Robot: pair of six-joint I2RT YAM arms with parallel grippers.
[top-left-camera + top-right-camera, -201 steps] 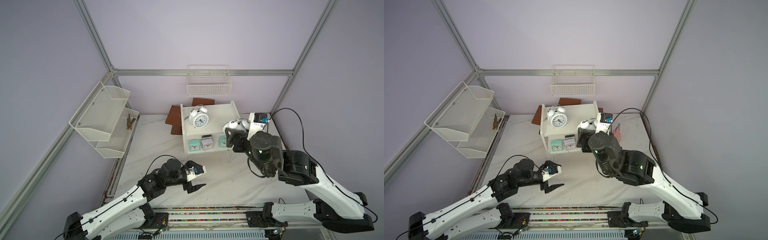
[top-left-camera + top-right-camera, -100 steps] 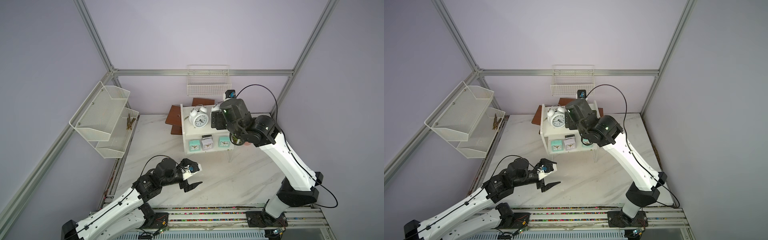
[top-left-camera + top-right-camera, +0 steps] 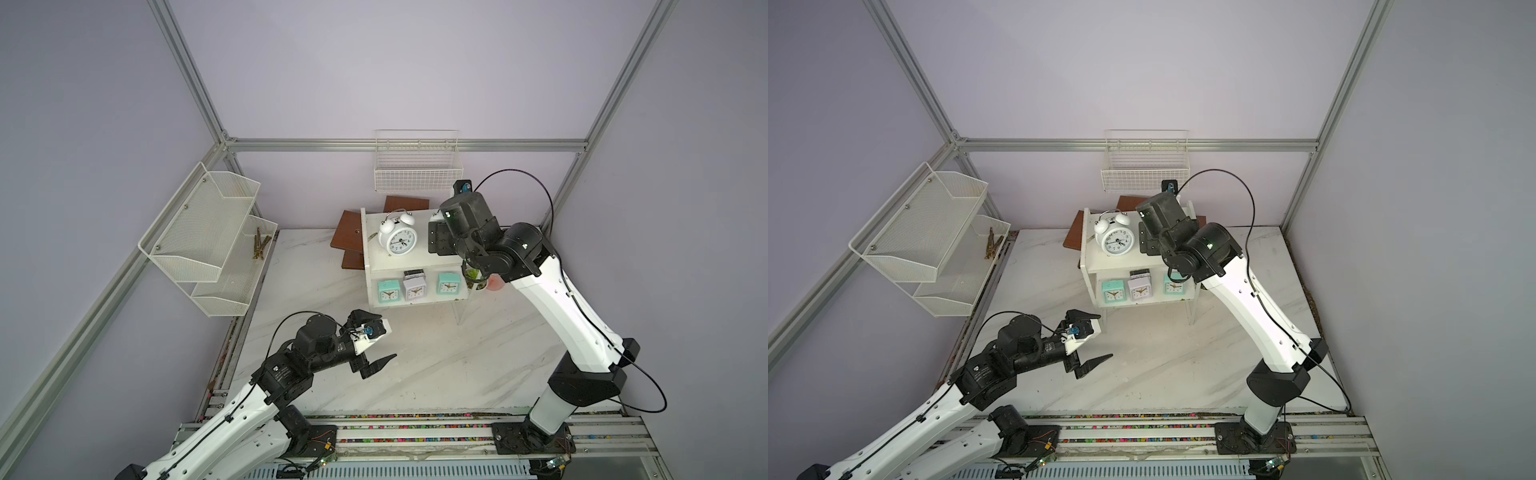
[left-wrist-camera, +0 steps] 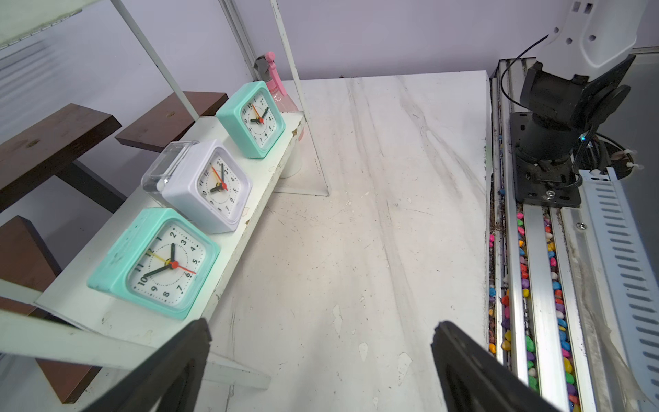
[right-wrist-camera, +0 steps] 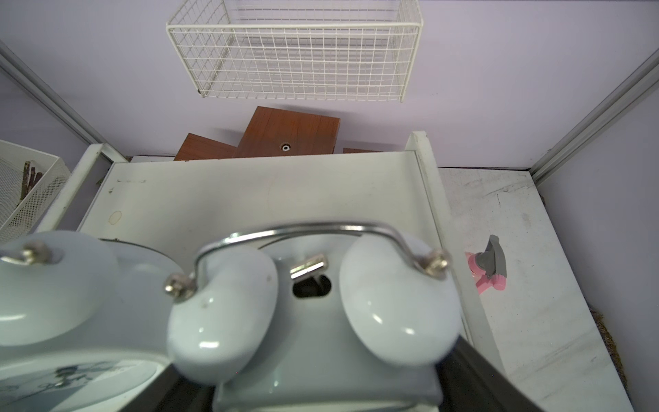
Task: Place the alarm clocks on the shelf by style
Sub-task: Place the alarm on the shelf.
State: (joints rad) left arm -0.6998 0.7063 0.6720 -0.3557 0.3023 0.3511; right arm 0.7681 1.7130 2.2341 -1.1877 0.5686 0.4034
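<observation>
Movement at the shelf (image 3: 415,262): the right gripper (image 5: 328,390), before the shelf's front a second ago, now reaches over the top board, fingers clamped on the sides of the carried twin-bell clock (image 5: 313,321). The left gripper (image 3: 384,338), jaws spread wider than a second ago and holding nothing, hovers above the desk (image 3: 457,365), short of the shelf's front.

On the top board the standing twin-bell clock (image 3: 398,237) faces forward, unmoved. In the right wrist view its bell shows apart from the carried clock's. Whether the two clocks touch cannot be told, nor whether the carried clock rests on the board. On the carried clock's other side runs the shelf's raised side rail. In both top views the right arm's wrist hides the carried clock almost wholly.

Along the lower board stand, as before, a mint-green clock (image 3: 388,290), a whitish-grey clock (image 3: 414,287) and another mint-green clock (image 3: 447,283). A small clear-topped piece (image 4: 167,167) sits directly behind the whitish-grey one, its face hidden.

Brown boards (image 3: 349,237) show behind the shelf. A wire basket (image 3: 417,174) hangs on the back wall, a mesh rack (image 3: 199,241) on the side wall. A pink spray bottle (image 5: 490,281) stands just beside the shelf.
</observation>
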